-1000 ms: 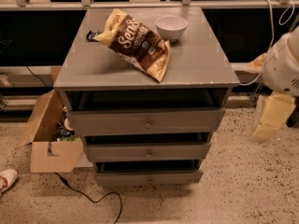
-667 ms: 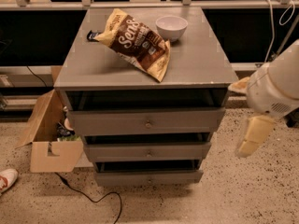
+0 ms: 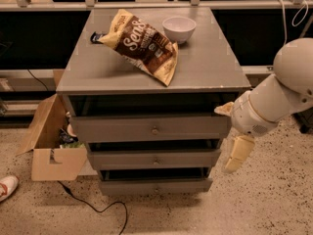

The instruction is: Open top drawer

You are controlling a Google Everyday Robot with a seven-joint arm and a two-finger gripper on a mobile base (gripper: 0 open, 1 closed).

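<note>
The top drawer (image 3: 112,129) is the widest of three grey drawers in a grey cabinet, with a small round brass knob (image 3: 154,130) at its centre. A dark gap shows between its front panel and the cabinet top. My gripper (image 3: 232,132) is at the drawer's right end, beside the cabinet's right front corner. One cream finger (image 3: 224,109) points at the corner and the other (image 3: 238,153) hangs down, so the jaws are open and empty. The gripper is well to the right of the knob and does not touch it.
A chip bag (image 3: 142,45) and a white bowl (image 3: 179,28) lie on the cabinet top (image 3: 210,67). Two narrower drawers (image 3: 154,159) sit below. An open cardboard box (image 3: 51,146), a black cable (image 3: 93,207) and a shoe (image 3: 6,187) are on the floor at left.
My arm has swung left and down, bringing the gripper from beyond the cabinet's right side to its right front corner. The drawers, bag and bowl have not moved.
</note>
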